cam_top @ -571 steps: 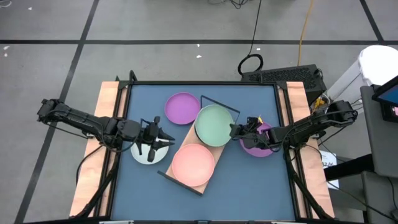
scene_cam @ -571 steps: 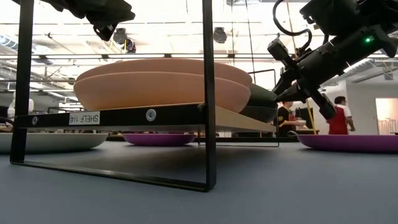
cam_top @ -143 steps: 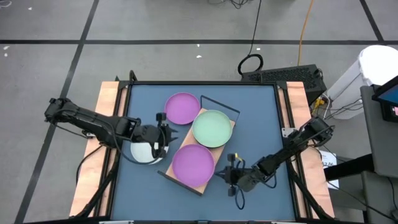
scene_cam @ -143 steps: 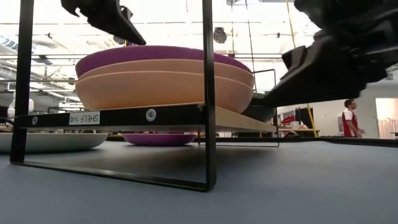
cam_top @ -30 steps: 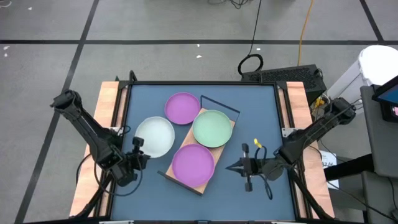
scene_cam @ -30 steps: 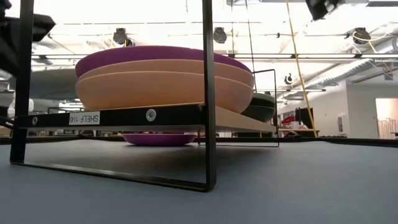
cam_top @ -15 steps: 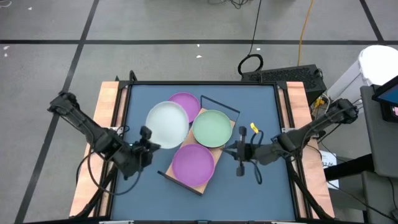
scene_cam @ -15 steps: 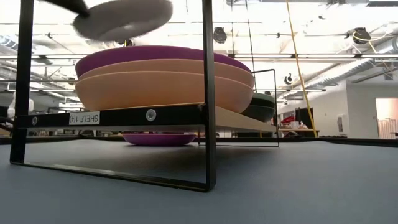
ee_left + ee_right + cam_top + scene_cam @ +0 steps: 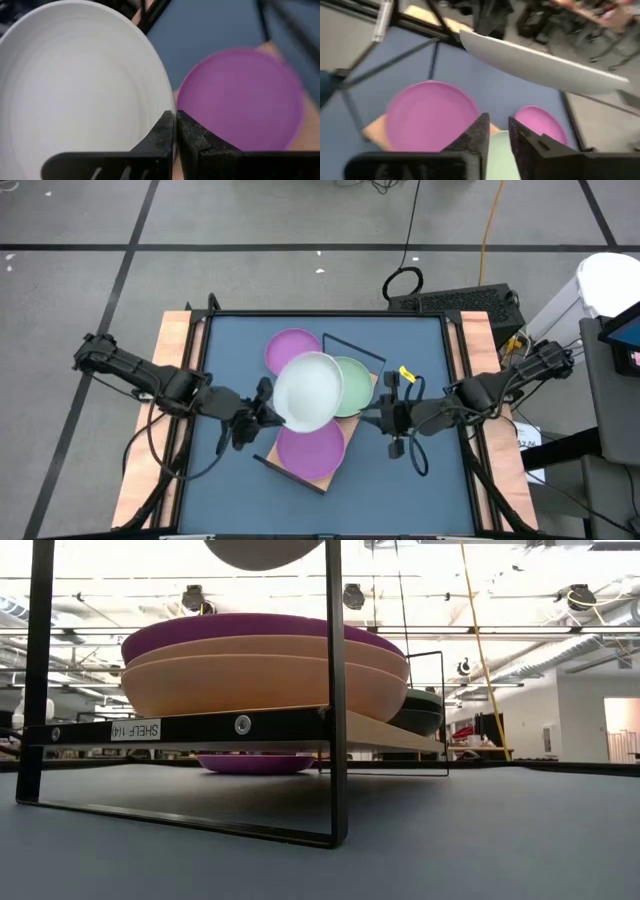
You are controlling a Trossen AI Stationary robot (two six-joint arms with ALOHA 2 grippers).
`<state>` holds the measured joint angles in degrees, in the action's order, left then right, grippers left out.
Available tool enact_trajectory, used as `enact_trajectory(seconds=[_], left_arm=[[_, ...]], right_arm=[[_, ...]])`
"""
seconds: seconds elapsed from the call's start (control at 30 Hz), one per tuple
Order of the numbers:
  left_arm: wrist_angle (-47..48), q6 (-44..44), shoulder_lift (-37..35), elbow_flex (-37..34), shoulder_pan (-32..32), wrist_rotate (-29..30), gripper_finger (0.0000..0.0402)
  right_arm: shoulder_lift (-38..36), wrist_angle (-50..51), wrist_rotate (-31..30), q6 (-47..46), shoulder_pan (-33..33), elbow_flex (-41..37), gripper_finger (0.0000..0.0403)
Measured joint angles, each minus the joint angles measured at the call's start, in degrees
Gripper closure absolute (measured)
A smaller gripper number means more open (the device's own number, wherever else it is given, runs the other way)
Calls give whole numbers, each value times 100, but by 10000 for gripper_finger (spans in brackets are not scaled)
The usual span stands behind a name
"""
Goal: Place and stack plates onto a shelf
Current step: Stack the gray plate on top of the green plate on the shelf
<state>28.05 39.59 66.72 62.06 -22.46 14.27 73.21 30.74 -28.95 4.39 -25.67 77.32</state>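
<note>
Two stacks already sit on the light wooden shelf with its thin black wire frame [image 9: 362, 394]: the nearer one is topped by a round matte purple plate [image 9: 310, 446] over two pink plates [image 9: 262, 680], the farther one by a pale green plate [image 9: 352, 386]. We judge the task well along. What remains is the white-grey shallow plate [image 9: 310, 391], smooth and unmarked, carried in the air above the middle of the shelf, and a second purple plate [image 9: 290, 350] lying on the blue table [image 9: 420, 350]. Our left gripper [image 9: 262, 408] is clamped on the white-grey plate's rim. Our right gripper [image 9: 386, 416] waits beside the shelf, fingers slightly apart, holding nothing.
</note>
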Motion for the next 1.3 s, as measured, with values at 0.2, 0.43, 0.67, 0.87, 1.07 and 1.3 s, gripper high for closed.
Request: enact_trajectory(seconds=[0.2, 0.43, 0.67, 0.87, 1.07, 1.3], left_arm=[[-133, 422, 100, -1, 264, -1167, 394], [-133, 628, 577, -2, 267, -1634, 394], [-362, 645, 915, -4, 269, -1926, 394], [-441, 580, 1016, -9, 288, -2157, 394], [-440, 353, 1005, -9, 295, -2183, 394], [-539, 361, 1023, -9, 295, -2200, 394]], right_arm=[[392, 1023, 847, -102, 103, 788, 283], [662, 1720, 1561, -294, 226, 1421, 246], [1129, 2679, 2165, -440, 297, 1818, 251], [1610, 2770, 2455, 102, 383, 1823, 251], [1694, 2830, 2446, 263, 440, 1823, 252], [1691, 2726, 2452, 842, 437, 1825, 271]])
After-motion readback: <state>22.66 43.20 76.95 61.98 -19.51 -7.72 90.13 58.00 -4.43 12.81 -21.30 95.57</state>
